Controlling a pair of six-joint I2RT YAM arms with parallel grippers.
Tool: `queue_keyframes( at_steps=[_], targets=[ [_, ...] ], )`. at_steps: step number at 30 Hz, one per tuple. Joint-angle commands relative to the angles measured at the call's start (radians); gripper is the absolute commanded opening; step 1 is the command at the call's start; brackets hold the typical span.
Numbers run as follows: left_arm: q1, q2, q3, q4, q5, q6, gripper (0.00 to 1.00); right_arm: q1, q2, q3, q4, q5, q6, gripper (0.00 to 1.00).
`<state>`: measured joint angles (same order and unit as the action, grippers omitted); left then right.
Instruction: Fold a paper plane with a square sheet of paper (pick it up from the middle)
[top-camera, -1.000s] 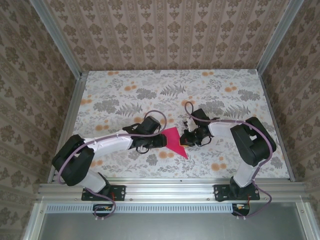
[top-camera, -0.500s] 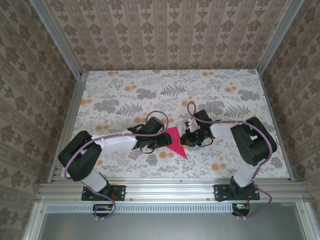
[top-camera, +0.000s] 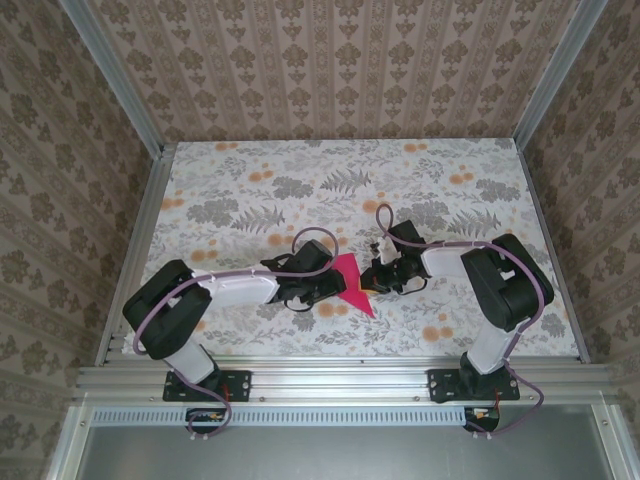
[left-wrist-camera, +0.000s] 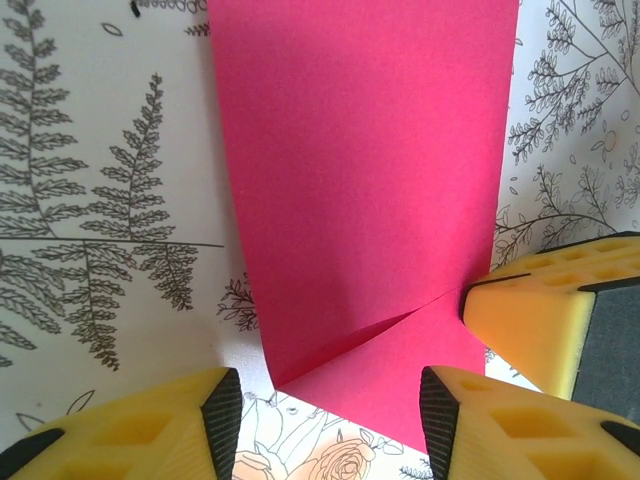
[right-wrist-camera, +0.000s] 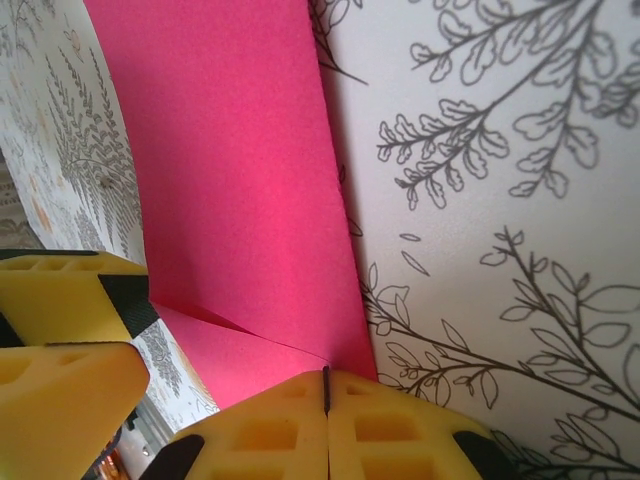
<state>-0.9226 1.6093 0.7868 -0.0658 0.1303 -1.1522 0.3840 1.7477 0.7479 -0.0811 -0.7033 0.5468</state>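
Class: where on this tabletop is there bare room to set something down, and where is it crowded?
Free: the far half of the table, from the back wall to the arms; the near strip between the two arm bases. Crowded: the middle, where the left gripper and right gripper sit at either side of the pink paper.

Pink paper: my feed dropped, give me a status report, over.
Right gripper shut on pink paper, at its edge. Left gripper open, straddling its folded corner. Paper partly folded, crease showing. No obstruction seen.
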Motion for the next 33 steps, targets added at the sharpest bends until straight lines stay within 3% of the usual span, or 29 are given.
queue_keyframes(
  at_steps=[1, 24, 33],
  targets=[
    [-0.009, 0.018, 0.003, 0.032, -0.02, -0.028, 0.49, -0.017, 0.042, -0.028, 0.008, 0.054, 0.02, 0.07],
    [-0.007, 0.058, -0.001, 0.206, -0.029, -0.064, 0.44, -0.043, 0.058, -0.059, 0.074, 0.015, 0.043, 0.08],
    [0.014, 0.085, 0.03, 0.189, -0.02, -0.048, 0.24, -0.043, 0.022, -0.056, 0.1, -0.006, 0.039, 0.13]
  ],
)
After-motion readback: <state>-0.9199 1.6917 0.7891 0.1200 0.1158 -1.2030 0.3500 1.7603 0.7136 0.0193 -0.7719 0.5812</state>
